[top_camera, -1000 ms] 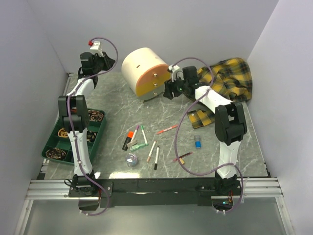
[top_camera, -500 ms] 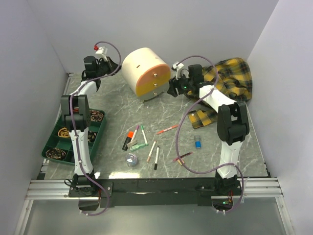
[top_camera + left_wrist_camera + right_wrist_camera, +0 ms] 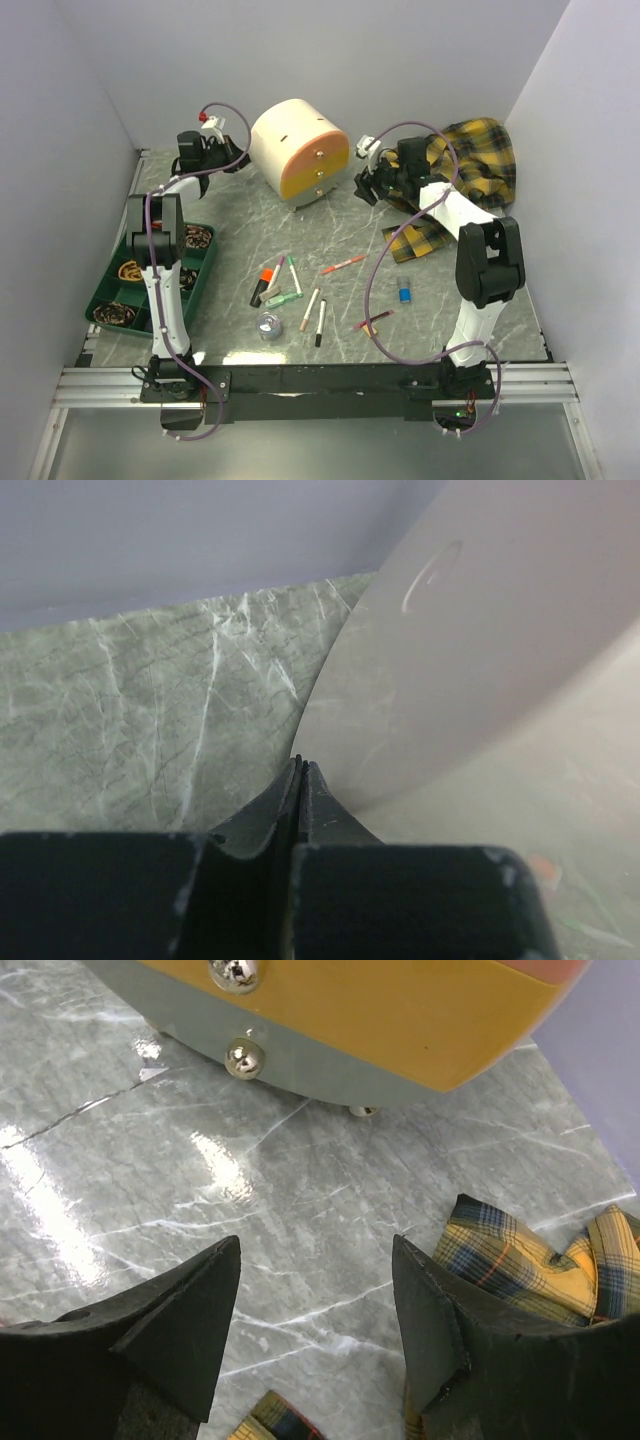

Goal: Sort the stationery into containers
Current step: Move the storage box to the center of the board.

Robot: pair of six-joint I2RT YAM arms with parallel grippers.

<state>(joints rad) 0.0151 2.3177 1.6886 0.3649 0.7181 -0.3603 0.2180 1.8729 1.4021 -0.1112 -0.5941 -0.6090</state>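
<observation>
Top external view: your left end effector [image 3: 236, 160] is clenched with nothing in it, its tip just beside the cream side of the cabinet [image 3: 285, 130] at the far side of the tabletop [image 3: 230, 225]. The left wrist view agrees: the fingers [image 3: 262, 815] meet in a thin seam, and the cabinet's curved wall is right ahead. You cannot tell from either view whether tip and wall touch. Your right end effector [image 3: 362, 186] is released and empty, with the jaws wide, low over the marble at the cabinet's front right. In the right wrist view its fingers [image 3: 190, 1310] frame bare tabletop. The yellow drawer [image 3: 400, 1010] and a round knob [image 3: 245, 1057] sit ahead, apart from the tips. The orange drawer [image 3: 322, 150] above looks closed. The plaid cloth [image 3: 470, 160] lies bunched just beside that arm. The stationery lies loose mid-tabletop, well apart from both end effectors. The orange-capped marker [image 3: 263, 282], green pen [image 3: 283, 299] and white pen [image 3: 294, 275] cluster together, with the tape roll [image 3: 269, 324] nearer you. The pink pen [image 3: 342, 264] and blue block [image 3: 404, 294] lie to the right. A green tray [image 3: 205, 262] sits at the left edge.
</observation>
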